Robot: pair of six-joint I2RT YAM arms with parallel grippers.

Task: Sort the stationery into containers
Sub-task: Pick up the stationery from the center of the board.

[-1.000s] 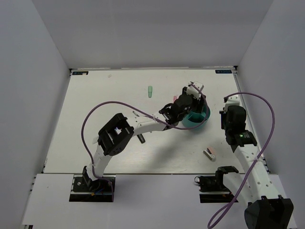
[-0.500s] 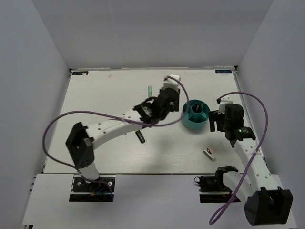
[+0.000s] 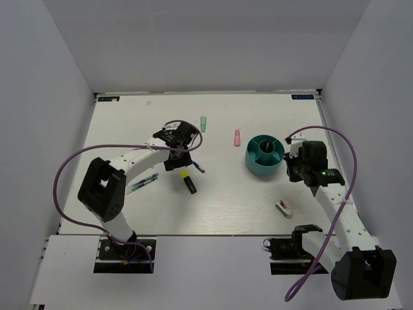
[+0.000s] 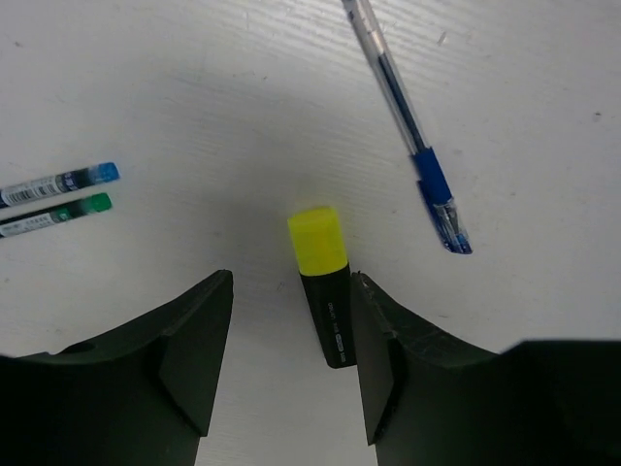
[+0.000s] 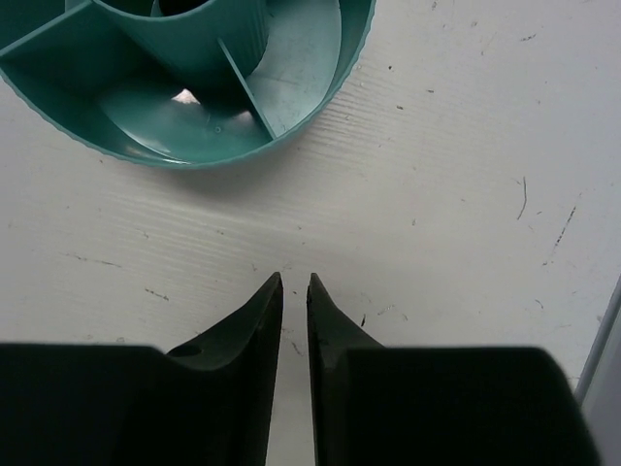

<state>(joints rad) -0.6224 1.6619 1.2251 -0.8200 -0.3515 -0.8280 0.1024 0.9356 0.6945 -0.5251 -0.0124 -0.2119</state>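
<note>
Left arm swung back from teal organiser (image 3: 255,166) to worktop's (image 3: 129,116) left-centre. Left gripper (image 4: 291,282) jaws open, either side of black-yellow highlighter (image 4: 325,291). Highlighter lies flat, long axis diagonal, yellow cap toward far-left corner. Blue pen (image 4: 412,136) just beside. Right gripper (image 5: 294,282) all but closed, empty, beside organiser's right rim.

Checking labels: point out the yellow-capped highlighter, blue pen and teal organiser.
yellow-capped highlighter (image 4: 317,240), left wrist view, yellow cap.
blue pen (image 4: 432,182), left wrist view, blue grip.
teal organiser (image 3: 263,169), top view, near wall.
</note>
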